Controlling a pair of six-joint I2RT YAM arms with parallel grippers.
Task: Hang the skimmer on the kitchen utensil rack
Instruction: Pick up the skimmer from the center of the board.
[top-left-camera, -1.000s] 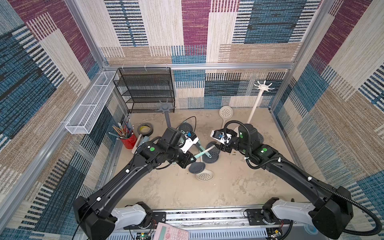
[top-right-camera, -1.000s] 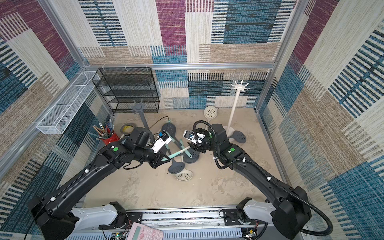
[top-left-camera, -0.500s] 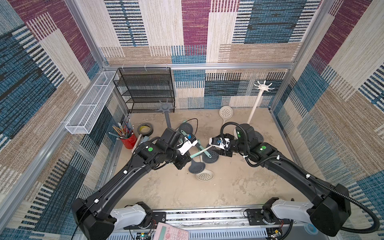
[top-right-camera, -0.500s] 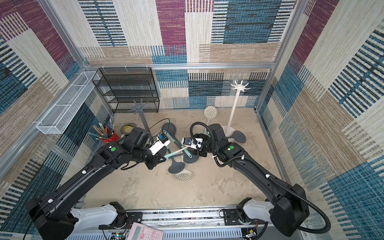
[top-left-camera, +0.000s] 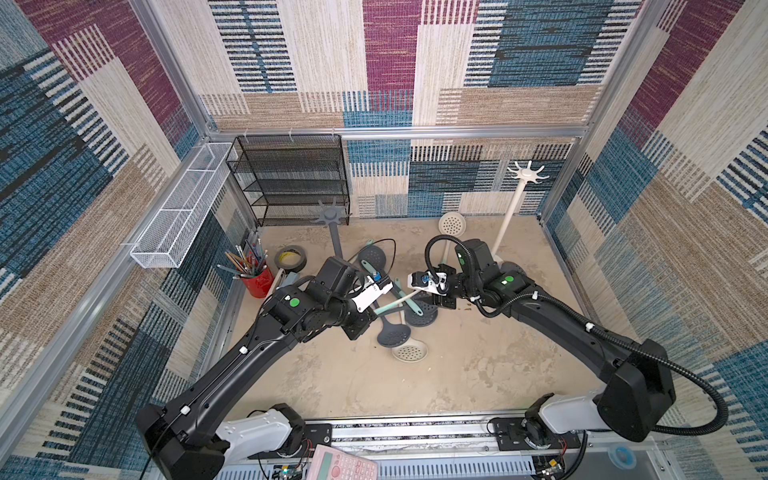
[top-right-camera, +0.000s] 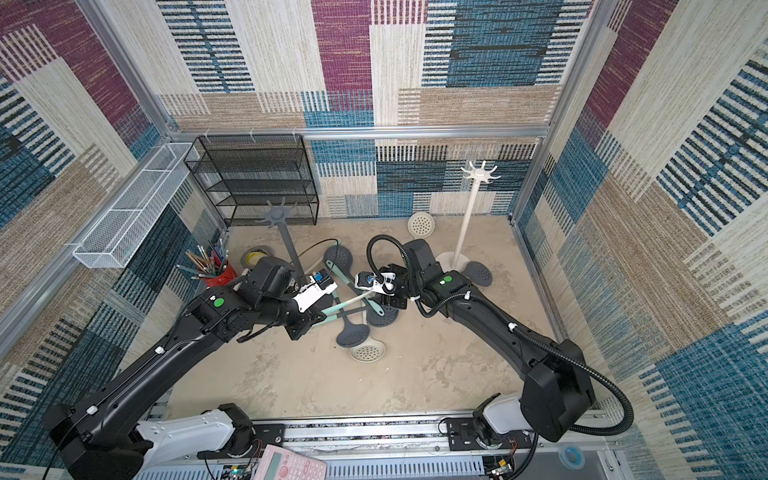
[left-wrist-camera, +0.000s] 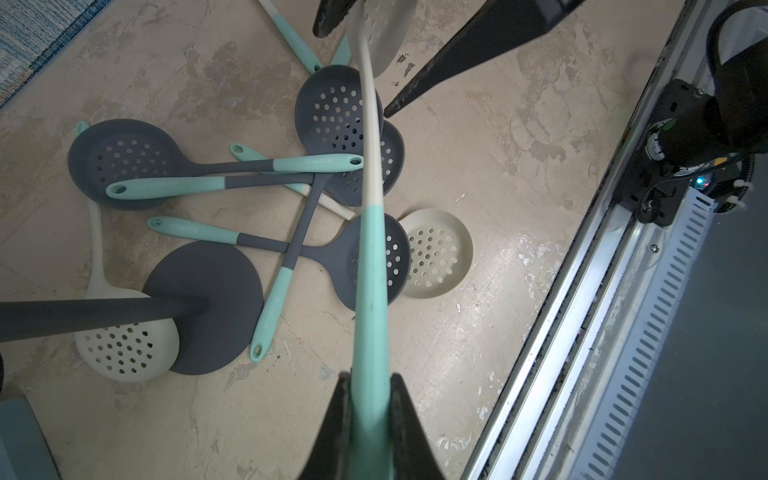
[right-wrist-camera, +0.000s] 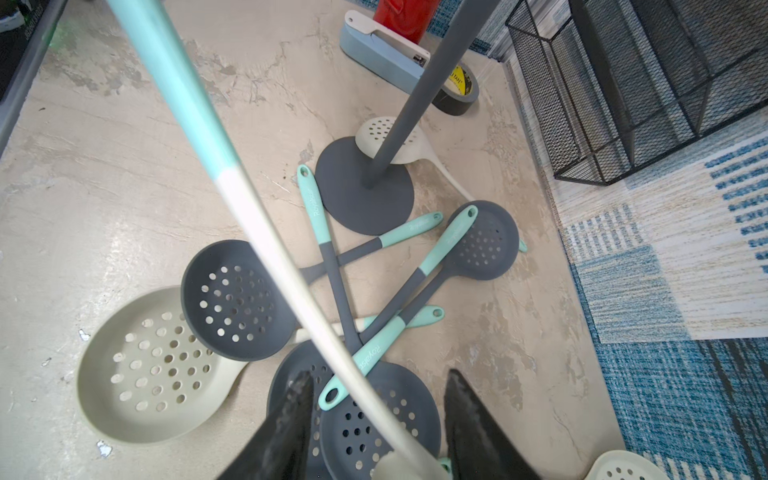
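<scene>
Carpet-patch booth, mottled beige tabletop (top-left-camera: 478, 374). Cream skimmer (left-wrist-camera: 371, 166) is held off the table above the others, with its teal handle end clamped in the left gripper (left-wrist-camera: 370, 379). Right gripper (right-wrist-camera: 379, 376) is set astride the cream neck near the bowl, jaws apart, no contact seen. A handover is judged to be in hand. Right jaws should be centred and shut squarely on the neck before the left clamp is let go. The teal end (eyelets seen on the other handles) is then left free for a prong. White rack (top-left-camera: 515, 208) looks nearest to the right arm.

Count:
- racks 2: the white one plus grey rack (top-left-camera: 336, 237)
- grey skimmers (left-wrist-camera: 120, 162) 5
- cream 4, held one included, overlaps allowed for
- mesh shelf (top-left-camera: 291, 178) 1
- wire basket (top-left-camera: 178, 208) 1
- pencil cup (top-left-camera: 258, 283) 1
- tape roll (top-left-camera: 291, 259) 1
</scene>
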